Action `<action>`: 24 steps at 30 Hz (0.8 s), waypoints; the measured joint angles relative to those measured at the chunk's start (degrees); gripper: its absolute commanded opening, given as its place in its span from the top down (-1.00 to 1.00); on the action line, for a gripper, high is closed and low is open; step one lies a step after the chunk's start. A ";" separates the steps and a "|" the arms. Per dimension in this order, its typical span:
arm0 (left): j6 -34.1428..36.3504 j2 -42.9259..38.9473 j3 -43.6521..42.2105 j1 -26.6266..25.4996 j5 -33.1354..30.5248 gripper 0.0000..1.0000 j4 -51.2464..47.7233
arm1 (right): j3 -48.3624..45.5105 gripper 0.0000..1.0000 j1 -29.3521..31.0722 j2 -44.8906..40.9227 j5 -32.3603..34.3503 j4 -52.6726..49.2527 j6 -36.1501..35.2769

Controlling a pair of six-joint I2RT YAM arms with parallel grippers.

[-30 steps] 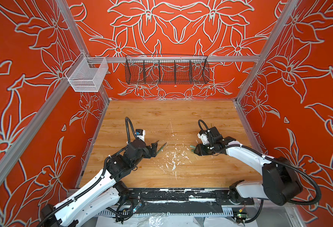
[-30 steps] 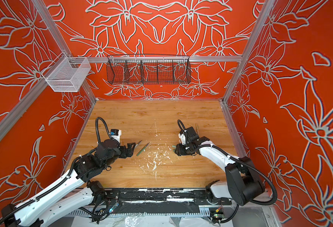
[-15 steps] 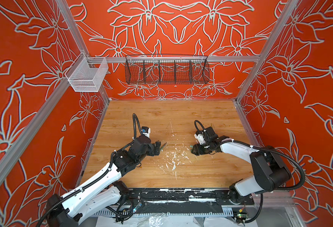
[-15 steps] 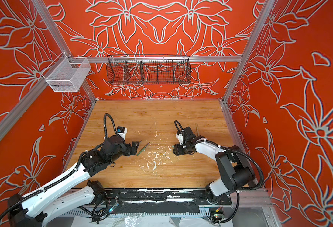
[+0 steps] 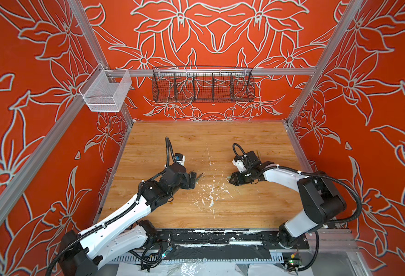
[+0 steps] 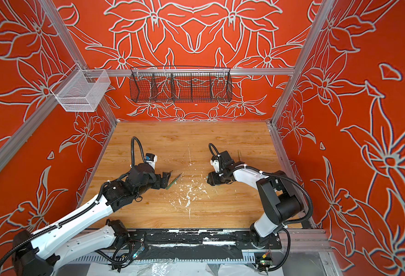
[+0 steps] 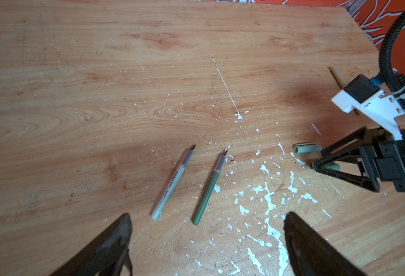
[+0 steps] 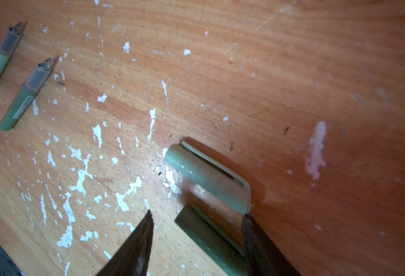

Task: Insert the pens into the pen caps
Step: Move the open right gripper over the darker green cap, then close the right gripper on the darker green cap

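A worn wooden table (image 5: 220, 133), speckled with white paint flecks (image 7: 268, 200), sits inside an orange cell with flower-patterned walls. By the look of it, the task has barely started, since no pen shown clearly has a cap on.

The pale green pen (image 7: 170, 184) and the dark green pen (image 7: 207, 188) lie side by side on the table, apart from each other, with bare dark tips. The left gripper (image 7: 208, 216) hovers just short of their blunt ends with its jaws spread wide and holding nothing.

Across the flecked patch, the pale green cap (image 8: 206, 174) and the dark green cap (image 8: 208, 236) lie next to each other. The right gripper (image 8: 196, 213) straddles the dark green cap with its jaws parted. One finger is close against the cap and the other stands clear, so nothing is pinched yet.

The tan pen (image 6: 239, 154) lies beyond the right arm, partly hidden, and no tan cap is visible. All three cappings appear to remain.
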 measured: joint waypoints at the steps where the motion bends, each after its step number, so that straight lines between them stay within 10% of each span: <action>1: 0.07 0.20 0.07 0.00 0.00 -0.93 -0.04 | 0.37 -0.19 0.59 0.37 -0.20 0.00 0.00; 24: 0.92 1.73 0.83 0.00 0.22 -0.93 -0.20 | -0.90 -0.09 4.87 -9.05 -0.70 -12.61 4.26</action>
